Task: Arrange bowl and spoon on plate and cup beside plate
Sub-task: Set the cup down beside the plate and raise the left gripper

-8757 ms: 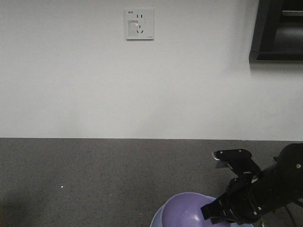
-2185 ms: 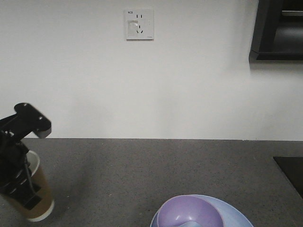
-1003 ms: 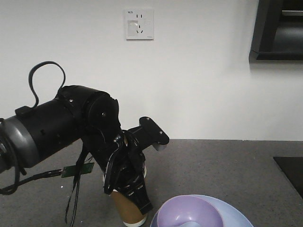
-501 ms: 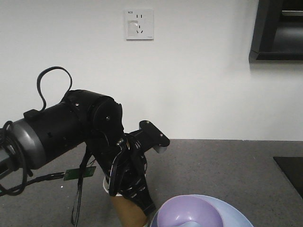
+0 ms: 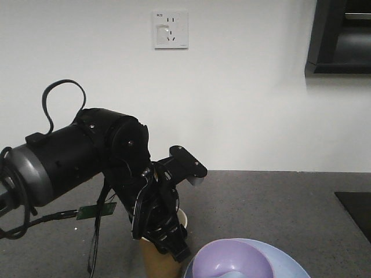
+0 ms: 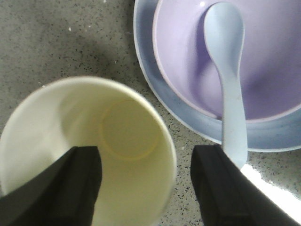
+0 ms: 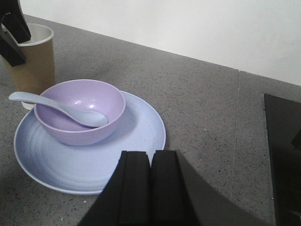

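Note:
The brown paper cup (image 7: 35,61) stands upright on the grey counter, just left of the pale blue plate (image 7: 136,136). On the plate sits the lavender bowl (image 7: 80,117), with the pale spoon (image 7: 56,106) lying in it, handle out over the rim towards the cup. From above, my left gripper (image 6: 148,157) is open over the cup (image 6: 94,141); its right finger (image 6: 221,183) stands clear of the rim. In the front view the left arm hangs over the cup (image 5: 157,260), beside the bowl (image 5: 232,260). My right gripper (image 7: 150,157) is shut and empty well above the counter, back from the plate.
A black hob surface (image 7: 282,155) lies at the counter's right. The white wall runs along the back of the counter, with a socket (image 5: 170,29) and a dark cabinet (image 5: 339,37) higher up. A loose cable and a small board (image 5: 95,209) hang from the left arm.
The left arm carried the cup from the far left to beside the plate. In the last half second it has lifted slightly, and the cup's rim now shows behind the fingers.

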### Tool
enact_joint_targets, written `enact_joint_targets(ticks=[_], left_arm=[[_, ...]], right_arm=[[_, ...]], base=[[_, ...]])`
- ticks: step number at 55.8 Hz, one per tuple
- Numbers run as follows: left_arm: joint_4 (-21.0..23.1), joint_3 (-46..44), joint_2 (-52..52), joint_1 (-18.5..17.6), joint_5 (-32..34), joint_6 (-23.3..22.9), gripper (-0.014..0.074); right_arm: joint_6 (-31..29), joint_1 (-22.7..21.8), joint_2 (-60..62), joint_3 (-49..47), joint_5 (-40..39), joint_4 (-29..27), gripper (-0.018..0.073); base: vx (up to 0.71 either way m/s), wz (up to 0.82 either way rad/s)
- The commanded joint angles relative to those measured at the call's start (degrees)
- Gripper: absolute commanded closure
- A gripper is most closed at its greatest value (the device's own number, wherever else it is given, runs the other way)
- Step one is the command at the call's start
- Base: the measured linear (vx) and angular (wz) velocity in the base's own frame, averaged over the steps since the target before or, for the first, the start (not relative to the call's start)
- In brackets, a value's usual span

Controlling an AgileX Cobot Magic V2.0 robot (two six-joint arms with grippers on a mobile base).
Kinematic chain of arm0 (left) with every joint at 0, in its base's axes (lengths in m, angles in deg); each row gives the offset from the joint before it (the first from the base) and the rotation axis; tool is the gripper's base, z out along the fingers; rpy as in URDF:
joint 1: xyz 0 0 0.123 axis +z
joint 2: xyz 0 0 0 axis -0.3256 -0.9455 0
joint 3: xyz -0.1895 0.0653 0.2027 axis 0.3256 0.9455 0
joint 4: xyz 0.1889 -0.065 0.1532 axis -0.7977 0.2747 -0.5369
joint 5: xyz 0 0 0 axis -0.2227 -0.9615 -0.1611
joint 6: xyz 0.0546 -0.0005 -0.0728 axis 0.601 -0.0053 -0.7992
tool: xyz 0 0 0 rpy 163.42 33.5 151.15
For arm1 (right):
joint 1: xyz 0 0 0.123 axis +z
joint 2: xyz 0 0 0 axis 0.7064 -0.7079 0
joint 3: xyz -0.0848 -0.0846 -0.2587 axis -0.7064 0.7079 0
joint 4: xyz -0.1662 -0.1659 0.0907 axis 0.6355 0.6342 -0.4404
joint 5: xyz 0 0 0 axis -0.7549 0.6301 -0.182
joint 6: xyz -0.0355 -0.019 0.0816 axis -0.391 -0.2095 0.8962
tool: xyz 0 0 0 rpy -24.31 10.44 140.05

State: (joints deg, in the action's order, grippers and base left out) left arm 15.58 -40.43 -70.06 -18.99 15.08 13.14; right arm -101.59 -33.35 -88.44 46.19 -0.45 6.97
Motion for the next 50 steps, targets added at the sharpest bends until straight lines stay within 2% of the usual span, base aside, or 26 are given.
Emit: enact_joint_targets(ticks=[1, 18, 24, 28, 34, 35, 36, 43, 50], left_arm=[[0.5, -1.9, 4.7, -0.2, 0.1, -0.6, 0.0058], [0.5, -1.9, 11.3, -0.2, 0.2, -0.6, 0.0079], [0.4, -1.9, 14.9, -0.2, 0.6, -0.6, 0.0169], [0.4, -1.9, 17.6, -0.2, 0.9, -0.6, 0.0274], [0.3, -1.8, 22.0, -0.2, 2.1, -0.6, 0.0519], [0.3, -1.8, 22.9, -0.2, 2.4, -0.6, 0.0588], [0.3, -1.8, 23.5, -0.2, 2.6, -0.6, 0.0605], [-1.0, 0.7, 29.4, -0.2, 6.2, -0.5, 0.0601], [-3.2, 13.9, 38.5, 0.2, 15.0, -0.4, 0.0599]], right_arm=[[0.1, 0.0, -0.7, -1.5, -4.3, -0.1, 0.0568], [0.2, 0.0, -0.7, -1.5, -4.6, -0.1, 0.0568], [0.2, 0.0, -0.7, -1.5, -5.0, -0.1, 0.0568], [0.2, 0.0, -0.7, -1.5, -5.0, -0.1, 0.0568], [0.2, 0.0, -0.7, -1.5, -5.0, -0.1, 0.0568], [0.2, 0.0, -0.7, -1.5, -5.0, -0.1, 0.0568], [0.2, 0.0, -0.7, -1.5, -5.0, -0.2, 0.0568], [0.2, 0.0, -0.7, -1.5, -5.0, -1.3, 0.0568], [0.2, 0.0, -0.7, -1.5, -4.6, -3.6, 0.0568]], base=[[0.00, 0.00], [0.00, 0.00], [0.00, 0.00], [0.00, 0.00], [0.00, 0.00], [0.00, 0.00], [0.00, 0.00], [0.00, 0.00], [0.00, 0.00]])
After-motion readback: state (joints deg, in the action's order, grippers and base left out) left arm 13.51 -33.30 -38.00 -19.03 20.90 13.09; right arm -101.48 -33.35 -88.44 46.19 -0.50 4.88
